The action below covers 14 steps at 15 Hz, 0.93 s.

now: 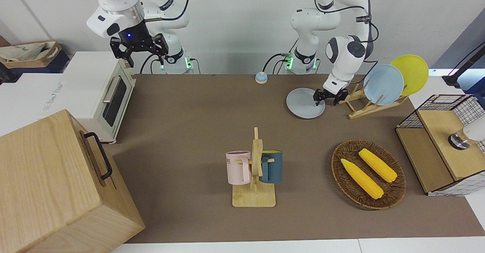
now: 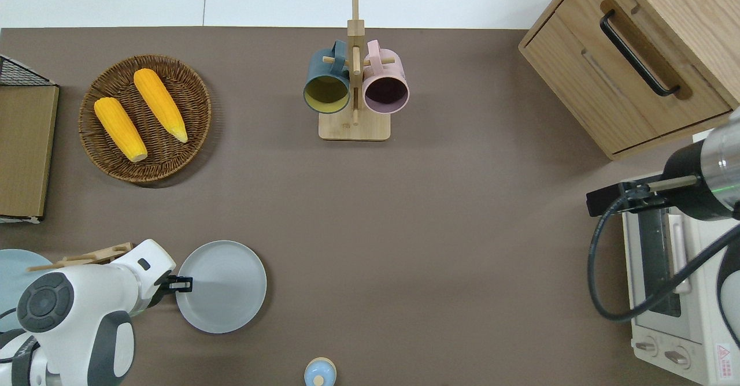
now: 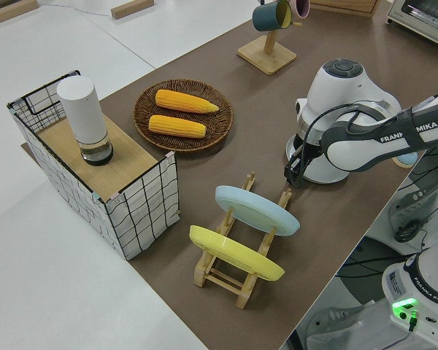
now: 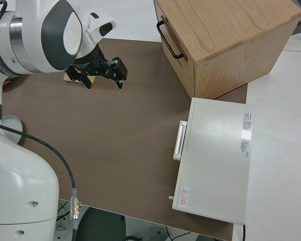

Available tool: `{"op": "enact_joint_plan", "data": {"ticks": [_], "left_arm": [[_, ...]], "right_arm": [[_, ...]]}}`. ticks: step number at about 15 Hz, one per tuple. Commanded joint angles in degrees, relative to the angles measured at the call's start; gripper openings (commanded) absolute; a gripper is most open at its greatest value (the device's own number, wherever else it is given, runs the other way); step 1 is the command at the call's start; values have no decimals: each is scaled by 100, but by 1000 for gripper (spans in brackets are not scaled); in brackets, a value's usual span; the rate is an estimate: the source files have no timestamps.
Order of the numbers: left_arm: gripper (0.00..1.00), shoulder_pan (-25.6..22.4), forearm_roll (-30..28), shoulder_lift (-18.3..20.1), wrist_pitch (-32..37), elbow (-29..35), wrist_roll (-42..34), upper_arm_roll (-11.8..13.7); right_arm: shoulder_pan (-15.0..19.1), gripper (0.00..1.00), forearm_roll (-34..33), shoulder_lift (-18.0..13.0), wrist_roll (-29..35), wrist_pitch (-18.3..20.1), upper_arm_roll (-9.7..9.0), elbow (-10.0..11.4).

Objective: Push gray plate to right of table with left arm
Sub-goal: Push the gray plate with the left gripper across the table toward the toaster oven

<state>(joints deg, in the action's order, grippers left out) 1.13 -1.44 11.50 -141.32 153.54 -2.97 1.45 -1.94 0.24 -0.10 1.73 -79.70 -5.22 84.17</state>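
Note:
The gray plate [image 1: 303,104] [image 2: 225,288] lies flat on the brown table [image 1: 182,131], close to the robots' edge and toward the left arm's end. My left gripper [image 1: 326,101] [image 2: 182,284] [image 3: 292,173] is down low at the plate's rim, on the side toward the left arm's end. It is partly open and closing, with one finger over the rim and the other outside it. In the left side view the arm hides most of the plate. My right gripper [image 1: 146,61] [image 4: 104,83] is open, holds nothing, and its arm is parked.
A wooden dish rack [image 1: 363,107] with a sky-blue plate [image 1: 383,84] and a yellow plate [image 1: 411,73] stands beside the left gripper. A corn basket [image 1: 367,173], mug stand [image 1: 254,169], small bell [image 1: 261,77], toaster oven [image 1: 102,94], wooden cabinet [image 1: 57,185] and wire crate [image 1: 443,143] also stand on the table.

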Motion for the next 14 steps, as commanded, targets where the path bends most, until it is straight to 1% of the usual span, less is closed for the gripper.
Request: {"op": "enact_joint_plan", "data": {"ticks": [1,4,6,8,9,11,14], "left_arm": [[0,-17,47,19,-106,62,77,4],[0,36,-49,-7,-132,44,104,4],[0,62,-251,-51,-150,-8,104,-5],[0,185,-365,-121,-176,-61,104,-5],[0,212,-453,-182,-281,-79,121,-13],[0,430,-594,-279,-448,-79,252,-13],[0,659,-594,-402,-502,-167,577,-31]], "right_arm": [[62,983,46,-43,-15,69,-32,-5],[62,983,55,-43,-15,69,-32,3],[62,983,46,-43,-15,69,-23,3],[62,983,46,-43,-6,69,-32,3],[62,983,46,-43,-15,69,-23,3],[62,983,46,-43,-6,69,-23,3],[62,983,46,-43,-15,69,-32,3]]}}
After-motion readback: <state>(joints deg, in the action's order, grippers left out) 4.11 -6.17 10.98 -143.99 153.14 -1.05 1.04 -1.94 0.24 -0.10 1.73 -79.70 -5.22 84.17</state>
